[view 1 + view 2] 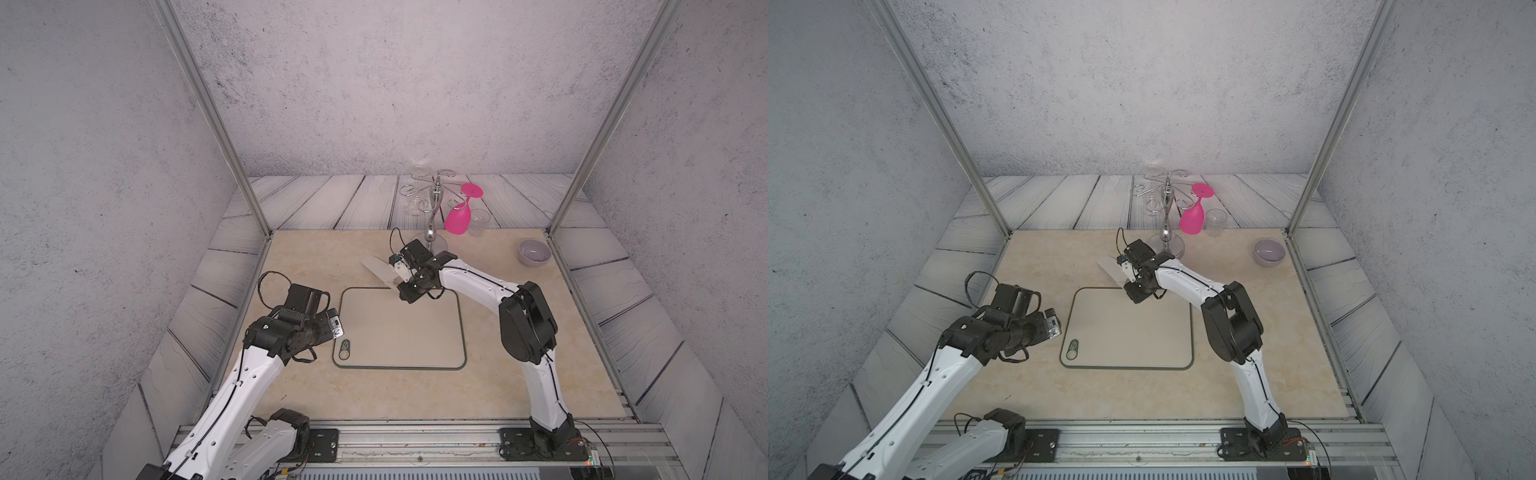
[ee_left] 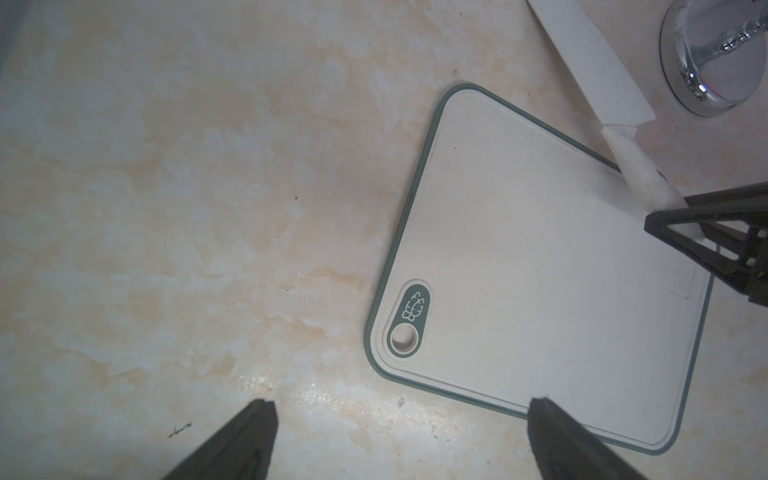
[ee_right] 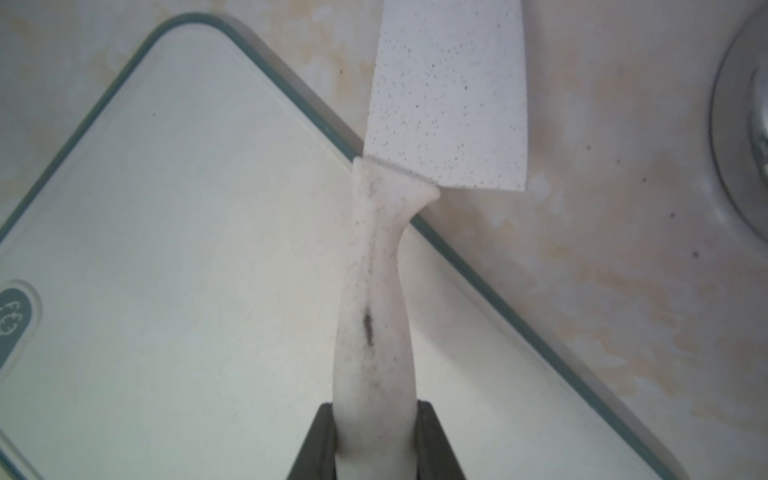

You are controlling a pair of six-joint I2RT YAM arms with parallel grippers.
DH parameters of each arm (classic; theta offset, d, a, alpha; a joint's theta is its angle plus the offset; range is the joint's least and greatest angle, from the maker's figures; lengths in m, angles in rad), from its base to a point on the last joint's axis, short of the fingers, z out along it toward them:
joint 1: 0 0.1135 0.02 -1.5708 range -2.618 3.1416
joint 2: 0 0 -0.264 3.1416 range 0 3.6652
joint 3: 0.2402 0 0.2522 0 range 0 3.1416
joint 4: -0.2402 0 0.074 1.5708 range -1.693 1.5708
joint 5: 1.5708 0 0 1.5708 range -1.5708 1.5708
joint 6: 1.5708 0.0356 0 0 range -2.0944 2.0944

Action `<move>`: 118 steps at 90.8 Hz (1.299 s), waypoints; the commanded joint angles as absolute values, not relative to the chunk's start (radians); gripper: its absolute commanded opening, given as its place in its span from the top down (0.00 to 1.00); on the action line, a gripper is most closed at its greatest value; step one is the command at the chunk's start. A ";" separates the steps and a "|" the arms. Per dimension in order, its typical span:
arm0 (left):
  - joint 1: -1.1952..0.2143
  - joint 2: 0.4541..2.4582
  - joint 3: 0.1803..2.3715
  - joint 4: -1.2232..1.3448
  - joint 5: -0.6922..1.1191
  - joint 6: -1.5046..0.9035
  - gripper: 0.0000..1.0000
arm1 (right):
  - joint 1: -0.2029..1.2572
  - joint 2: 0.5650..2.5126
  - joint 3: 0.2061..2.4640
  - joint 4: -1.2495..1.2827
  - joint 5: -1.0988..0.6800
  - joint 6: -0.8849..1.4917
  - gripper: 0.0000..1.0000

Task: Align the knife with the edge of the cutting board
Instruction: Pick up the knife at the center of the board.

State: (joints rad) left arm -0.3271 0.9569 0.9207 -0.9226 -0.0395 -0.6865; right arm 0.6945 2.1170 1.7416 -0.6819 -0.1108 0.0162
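Right wrist: right gripper (image 3: 374, 415) clamps the knife (image 3: 390, 216) — speckled cream blade, smudged handle

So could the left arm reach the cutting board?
Probably yes: the left claw hangs open beside the cutting board, near its logo corner, nothing between; the right claw holds the knife at the far edge.

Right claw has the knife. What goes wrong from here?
The right claw pinches only the handle end of the cream-white speckled cleaver knife; it may pivot when turned.
Its blade lies near the chrome rack base; a swing might hit it.
The handle crosses the beige green-rimmed cutting board; dragging may shift it.
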 commanded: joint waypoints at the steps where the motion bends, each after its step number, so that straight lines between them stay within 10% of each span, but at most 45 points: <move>1: -0.321 0.971 0.913 -0.897 -0.018 -0.669 0.00 | 0.711 2.038 1.646 -0.676 -0.086 0.077 0.87; 37: -0.321 0.981 0.901 -0.887 -0.006 -0.664 0.00 | 0.733 2.009 1.431 -0.535 -0.076 0.178 0.75; 67: -0.320 0.962 0.900 -0.902 -0.018 -0.659 0.00 | 0.733 2.051 1.498 -0.534 -0.048 0.191 0.45; 118: -0.321 0.972 0.905 -0.904 -0.038 -0.649 0.00 | 0.733 2.254 1.762 -0.667 -0.054 0.195 0.43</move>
